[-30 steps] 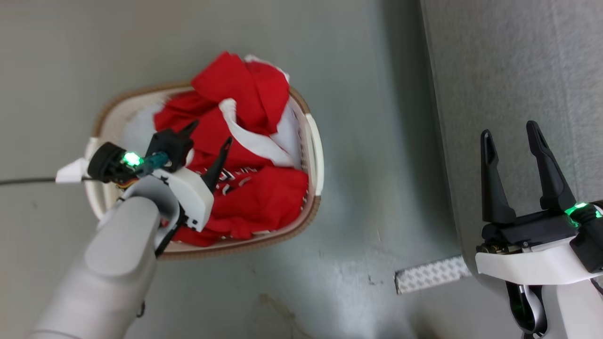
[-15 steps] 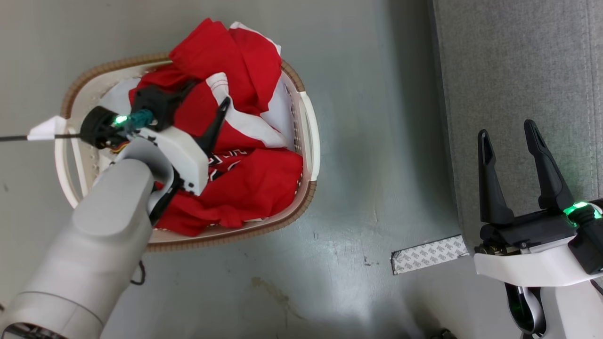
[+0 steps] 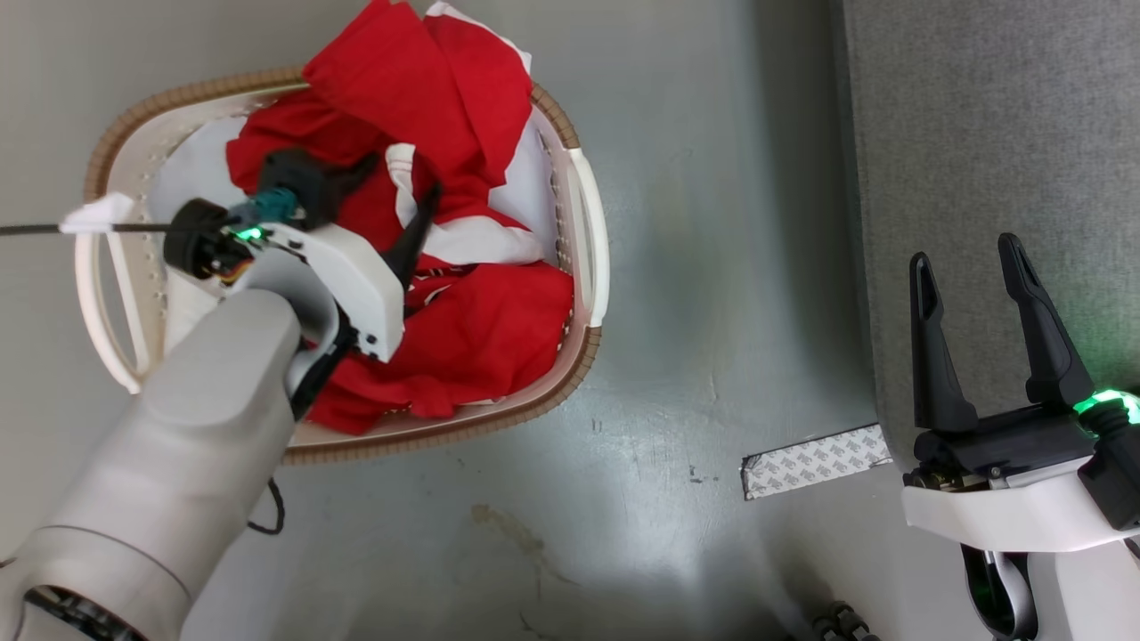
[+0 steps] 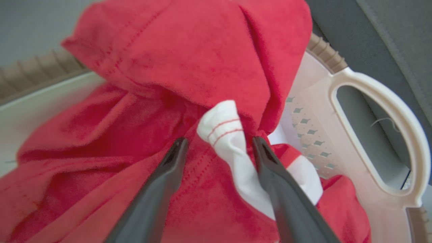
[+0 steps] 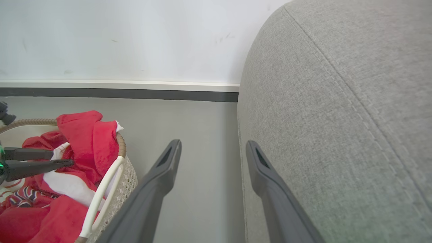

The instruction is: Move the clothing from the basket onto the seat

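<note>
In the basket [image 3: 588,214], the left gripper [image 4: 219,144] stands wide open astride a white-trimmed fold of the clothing [image 3: 481,329]. At the edge of the sofa [image 3: 980,107], the right gripper [image 3: 966,256] likewise gapes wide.

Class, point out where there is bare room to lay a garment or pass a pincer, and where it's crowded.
The seat is bare fabric ahead of the open right pincer: room to lay clothes. The floor strip between basket and seat is free for passing. Crowded: the basket, heaped with clothing, where the open left pincer straddles a white fold.
</note>
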Available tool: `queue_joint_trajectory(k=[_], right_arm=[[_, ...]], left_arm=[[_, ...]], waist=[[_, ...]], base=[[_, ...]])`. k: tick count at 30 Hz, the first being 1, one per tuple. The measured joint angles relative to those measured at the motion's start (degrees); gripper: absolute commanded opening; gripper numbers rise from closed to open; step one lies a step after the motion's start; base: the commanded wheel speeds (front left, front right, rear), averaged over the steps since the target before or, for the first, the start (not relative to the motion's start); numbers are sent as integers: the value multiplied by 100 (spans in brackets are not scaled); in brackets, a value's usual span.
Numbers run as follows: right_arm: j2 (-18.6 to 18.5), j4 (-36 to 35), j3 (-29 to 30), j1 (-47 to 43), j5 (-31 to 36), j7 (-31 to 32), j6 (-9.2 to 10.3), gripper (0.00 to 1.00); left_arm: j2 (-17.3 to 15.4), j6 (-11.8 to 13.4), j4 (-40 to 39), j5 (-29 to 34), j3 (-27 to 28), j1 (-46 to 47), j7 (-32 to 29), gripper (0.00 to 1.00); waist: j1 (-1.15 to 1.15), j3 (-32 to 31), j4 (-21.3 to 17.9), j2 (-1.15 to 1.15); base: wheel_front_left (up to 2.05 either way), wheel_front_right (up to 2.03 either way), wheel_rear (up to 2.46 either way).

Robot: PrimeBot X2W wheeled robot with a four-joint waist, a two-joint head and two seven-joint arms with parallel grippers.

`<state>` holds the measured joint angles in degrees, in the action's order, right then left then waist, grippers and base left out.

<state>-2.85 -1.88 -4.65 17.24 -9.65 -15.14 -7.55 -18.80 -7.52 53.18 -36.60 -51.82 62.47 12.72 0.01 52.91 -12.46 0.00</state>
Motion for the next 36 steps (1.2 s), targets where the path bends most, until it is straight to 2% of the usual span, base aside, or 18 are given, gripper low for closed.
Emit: queue_joint_trajectory(k=[1,7,12,18,25,31,36], right_arm=[[0,-5,8,-7,7,-1,0,100],[1,13,24,47,48,0,0,100],[2,141,64,140,78,-1,0,100],[4,378,22,155,103,0,0,100],[5,717,-125,-1,56,0,0,100],[3,937,-369,-338,-4,0,0,100],[4,1029,-688,-592,-37,0,0,100]], left_arm=[[16,0,32,-27,-86,3,5,0],[101,0,96,-191,-552,67,121,0],[115,0,-122,-459,-521,13,226,0],[-22,0,-1063,-491,232,-621,241,0],[-53,9,-2064,-308,1060,-1629,242,0],[-62,189,-2854,-229,1422,-2310,242,0],[-180,417,-3410,-243,1460,-2759,193,0]], waist=[[0,6,12,0],[0,-17,92,0],[0,-279,234,0],[-1,-899,431,0],[-2,-1963,633,0],[-2,-3000,766,0],[-3,-3831,836,0]], base=[[0,0,0],[0,0,0],[0,0,0],[0,0,0],[0,0,0],[0,0,0],[0,0,0]])
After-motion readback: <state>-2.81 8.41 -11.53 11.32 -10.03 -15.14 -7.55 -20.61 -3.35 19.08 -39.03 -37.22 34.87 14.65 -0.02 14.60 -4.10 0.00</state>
